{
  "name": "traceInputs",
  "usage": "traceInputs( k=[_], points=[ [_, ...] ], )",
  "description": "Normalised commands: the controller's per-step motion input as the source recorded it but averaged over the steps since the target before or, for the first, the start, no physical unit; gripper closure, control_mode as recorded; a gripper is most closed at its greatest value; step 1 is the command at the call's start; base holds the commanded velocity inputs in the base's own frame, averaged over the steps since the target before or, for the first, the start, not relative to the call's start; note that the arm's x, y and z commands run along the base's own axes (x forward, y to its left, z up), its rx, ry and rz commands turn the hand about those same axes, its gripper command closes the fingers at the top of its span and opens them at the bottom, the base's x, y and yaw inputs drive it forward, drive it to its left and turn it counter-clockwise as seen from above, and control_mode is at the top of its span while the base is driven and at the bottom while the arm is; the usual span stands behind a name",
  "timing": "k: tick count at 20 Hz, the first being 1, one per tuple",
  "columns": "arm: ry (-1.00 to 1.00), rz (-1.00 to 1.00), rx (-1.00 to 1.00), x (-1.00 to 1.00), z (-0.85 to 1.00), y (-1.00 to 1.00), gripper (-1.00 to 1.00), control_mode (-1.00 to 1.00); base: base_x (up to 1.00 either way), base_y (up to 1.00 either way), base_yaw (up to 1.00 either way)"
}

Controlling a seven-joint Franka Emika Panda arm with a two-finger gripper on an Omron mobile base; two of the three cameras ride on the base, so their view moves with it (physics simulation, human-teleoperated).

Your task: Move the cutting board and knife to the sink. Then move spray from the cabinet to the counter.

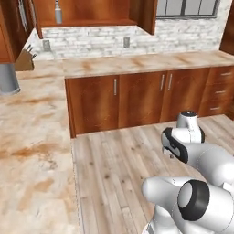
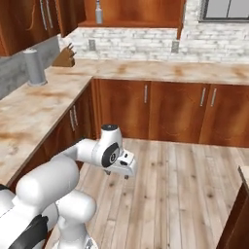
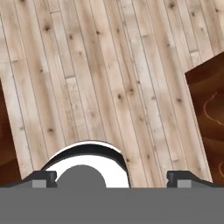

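Spray (image 1: 58, 12): small grey bottle standing upright on the lower shelf of the cabinet (image 1: 91, 11), at 11 o'clock in the left base view; same bottle seen at 11 o'clock in the right base view (image 2: 98, 13). Nozzle detail too small to tell.

Counter (image 1: 137, 61): beige with rusty blotches, L-shaped, running under the cabinet and along the left side. On it, in the corner at 10 o'clock, a knife block (image 1: 26, 59); nearer the camera, a grey metal cylinder (image 1: 8, 78) standing upright.

Low cabinets (image 1: 137, 98) with silver handles below the counter. Window (image 1: 187, 7) at 1 o'clock, over white brick backsplash.

Gripper (image 2: 127, 171): well apart from the counter, pointing down over the wooden floor (image 3: 109, 74). Fingers (image 3: 183, 177) spread wide; nothing between them, nothing held.
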Motion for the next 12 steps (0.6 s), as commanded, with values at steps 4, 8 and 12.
traceInputs(
  k=[4, 8, 12],
  points=[
    [0.00, 0.00, 0.00, 0.00, 0.00, 0.00, -1.00, 1.00, 0.90, 0.00, 0.02],
    [0.00, 0.00, 0.00, 0.00, 0.00, 0.00, -1.00, 1.00, 0.92, 0.00, 0.12],
    [0.00, 0.00, 0.00, 0.00, 0.00, 0.00, -1.00, 1.00, 0.93, 0.00, 0.19]
  ],
)
